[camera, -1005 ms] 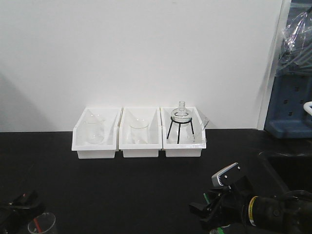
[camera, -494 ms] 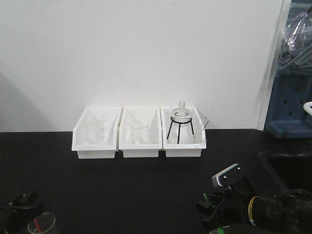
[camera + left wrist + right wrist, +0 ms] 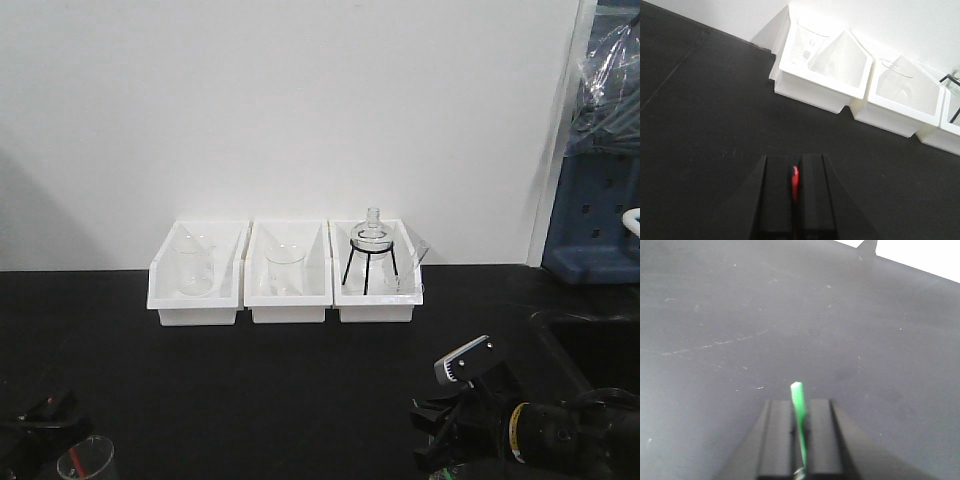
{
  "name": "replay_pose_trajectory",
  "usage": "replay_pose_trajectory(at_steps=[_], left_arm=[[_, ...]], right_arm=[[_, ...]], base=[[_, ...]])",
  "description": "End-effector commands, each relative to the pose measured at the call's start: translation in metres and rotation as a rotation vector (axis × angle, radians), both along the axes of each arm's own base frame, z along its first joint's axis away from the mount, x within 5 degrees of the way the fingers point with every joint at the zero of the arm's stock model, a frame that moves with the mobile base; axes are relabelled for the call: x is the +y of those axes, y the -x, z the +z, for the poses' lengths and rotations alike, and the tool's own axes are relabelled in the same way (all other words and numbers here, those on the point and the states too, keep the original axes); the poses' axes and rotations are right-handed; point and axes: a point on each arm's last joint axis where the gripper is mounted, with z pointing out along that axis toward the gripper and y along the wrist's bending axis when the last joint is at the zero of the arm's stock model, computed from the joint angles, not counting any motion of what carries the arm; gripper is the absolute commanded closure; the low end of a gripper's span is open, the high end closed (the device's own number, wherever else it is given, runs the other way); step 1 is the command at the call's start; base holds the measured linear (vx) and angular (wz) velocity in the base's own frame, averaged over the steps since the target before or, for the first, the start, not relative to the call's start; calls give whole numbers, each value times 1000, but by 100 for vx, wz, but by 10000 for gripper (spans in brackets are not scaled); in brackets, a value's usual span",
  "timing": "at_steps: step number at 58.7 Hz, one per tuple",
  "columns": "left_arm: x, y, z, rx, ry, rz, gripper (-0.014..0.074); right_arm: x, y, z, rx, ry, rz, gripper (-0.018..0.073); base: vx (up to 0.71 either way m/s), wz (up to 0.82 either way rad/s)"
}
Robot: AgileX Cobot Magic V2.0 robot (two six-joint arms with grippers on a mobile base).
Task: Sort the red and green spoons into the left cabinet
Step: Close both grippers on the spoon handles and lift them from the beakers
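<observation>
Black tabletop (image 3: 250,380) runs back to a plain white wall (image 3: 300,110). Three white bins stand side by side against that wall, touching one another. The left bin (image 3: 165,285) and the middle bin (image 3: 258,290) each hold a clear beaker. The right bin (image 3: 345,295) holds a round glass flask (image 3: 372,236) sitting on a black tripod (image 3: 368,268). Off to the right of the wall is a blue block (image 3: 600,230) with crumpled clear plastic (image 3: 612,70) above it.

My left pincer (image 3: 795,163) is low over the table, well short of the bins and pointing toward the left one. Its two black fingers (image 3: 777,200) are drawn in narrow, and the red spoon (image 3: 795,182) is pinched between them. Only a thin sliver of red shows in the slot, so I cannot tell which end of the spoon it is. In the front view this pincer sits at the bottom left corner. Just beside it is a small clear glass (image 3: 85,462) with a streak of red inside that I cannot make out clearly.

My right pincer (image 3: 799,405) is over bare, lightly scratched table, near the front right and well apart from the bins. It too is squeezed narrow, gripping the green spoon (image 3: 797,392). The flat, thin end of the spoon pokes out a little past the fingertips, and the rest runs back between the fingers and out of sight.
</observation>
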Motion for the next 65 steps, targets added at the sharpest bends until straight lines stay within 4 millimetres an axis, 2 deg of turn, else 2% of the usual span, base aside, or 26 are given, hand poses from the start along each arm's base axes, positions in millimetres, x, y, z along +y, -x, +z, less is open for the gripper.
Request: replay_pose_trajectory(at_steps=[1, 13, 27, 39, 54, 65], left_arm=[[-1, -4, 24, -141, 21, 1, 423], [-1, -4, 26, -166, 24, 0, 444], [-1, -4, 29, -184, 27, -2, 524], [-1, -1, 41, -211, 23, -4, 579], [0, 0, 41, -166, 14, 3, 587], [0, 0, 42, -168, 14, 2, 587]], right_arm=[[3, -4, 28, -90, -59, 14, 487], [3, -3, 30, -95, -62, 11, 573], [0, 0, 50, -124, -64, -31, 570], [-2, 3, 67, -153, -101, -69, 568], [-4, 2, 63, -138, -89, -89, 552], [-4, 0, 55, -113, -82, -94, 473]], base=[[0, 0], [0, 0], [0, 0], [0, 0], [0, 0], [0, 0]])
